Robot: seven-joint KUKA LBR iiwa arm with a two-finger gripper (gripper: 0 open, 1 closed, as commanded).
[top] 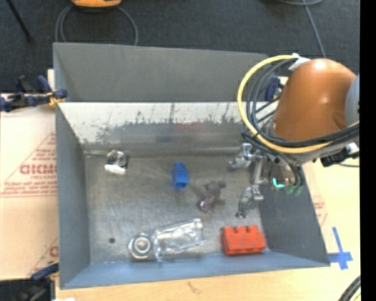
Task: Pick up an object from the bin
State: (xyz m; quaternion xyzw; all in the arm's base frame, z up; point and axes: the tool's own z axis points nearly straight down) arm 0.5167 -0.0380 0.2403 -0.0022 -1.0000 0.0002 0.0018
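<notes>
Camera view: metal pincer [243, 207] just beyond the red rectangular plastic block [243, 239], long axis crosswise. Cannot tell whether spread or closed.

A single camera looks steeply down from above the near side into the bin [71, 187]; the arm [313, 99] enters from the right.

On the grey bin [106, 212] floor I see a small silver cap [116, 162] at ten o'clock and a blue block [180, 175] near centre. A dark scrap [210, 197] lies toward three, clear crumpled plastic [175, 237] at six, and a red brick [243, 239] at five.
</notes>
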